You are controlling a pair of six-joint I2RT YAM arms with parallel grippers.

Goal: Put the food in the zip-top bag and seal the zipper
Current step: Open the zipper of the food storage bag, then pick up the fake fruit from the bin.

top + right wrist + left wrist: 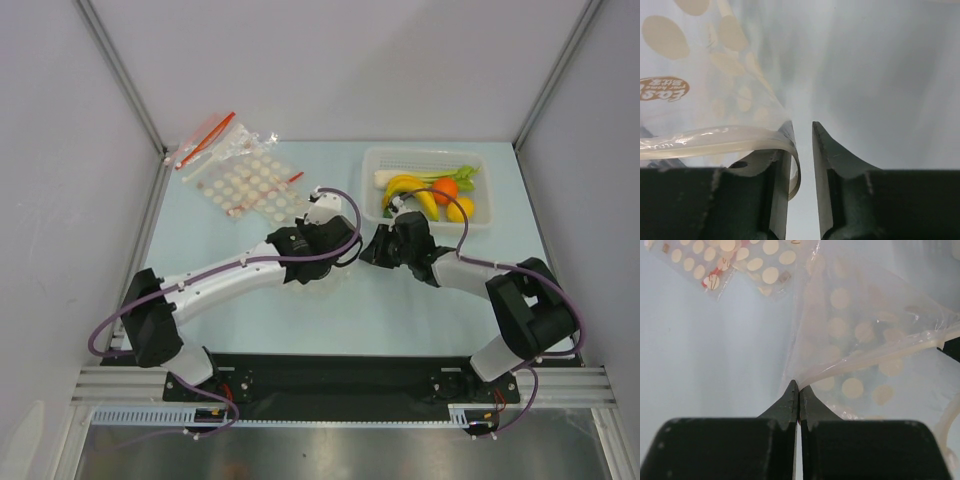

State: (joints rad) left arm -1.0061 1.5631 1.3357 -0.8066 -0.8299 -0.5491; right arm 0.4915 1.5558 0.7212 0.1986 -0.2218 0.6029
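Observation:
The zip-top bag (860,335) is see-through with white dots and hangs between my two grippers. Its zipper (880,355) is a pale strip running right from my left gripper (799,385), which is shut on the strip's end. In the right wrist view the bag (715,65) lies left of my right gripper (802,127). The zipper's (705,137) other end curls round the left finger into the open gap, not pinched. The food is in the white basket (425,152): banana (412,190), orange (445,188), lemon (461,208), leek (400,176), green vegetable (462,173). From above, the left gripper (350,242) and right gripper (373,248) nearly meet.
A heap of spare dotted bags with red strips (245,180) lies at the back left, also in the left wrist view (730,260). The basket stands just behind the right gripper. Grey walls close in the table on three sides.

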